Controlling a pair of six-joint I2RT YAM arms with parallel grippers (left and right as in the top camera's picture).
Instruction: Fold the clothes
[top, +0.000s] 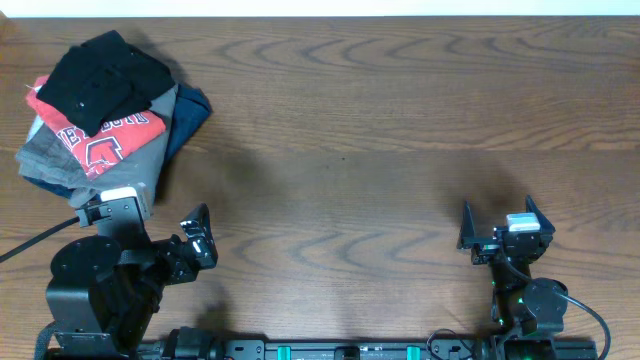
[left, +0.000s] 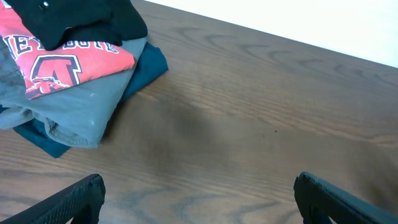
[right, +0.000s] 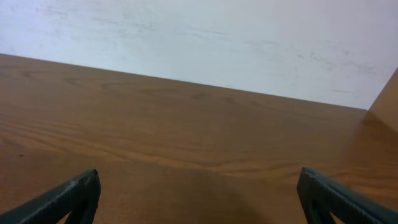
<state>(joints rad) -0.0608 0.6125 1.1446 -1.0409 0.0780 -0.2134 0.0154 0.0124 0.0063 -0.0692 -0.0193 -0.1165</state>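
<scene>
The clothes, a black T-shirt (top: 105, 75), lie bunched on top of a garment pile at the table's far left corner. In the left wrist view the black T-shirt (left: 81, 18) shows at the top left. My left gripper (top: 145, 215) sits near the front edge, just short of the pile, and is open with only bare wood between its fingers (left: 81, 196). My right gripper (top: 500, 222) hovers at the front right, far from the pile, open and holding nothing (right: 199, 186).
Under the black shirt lie a red T-shirt with white lettering (top: 105, 135), a grey garment (top: 70, 160) and a navy one (top: 190, 115). The wooden table (top: 350, 130) runs to a pale wall (right: 199, 37) at the back.
</scene>
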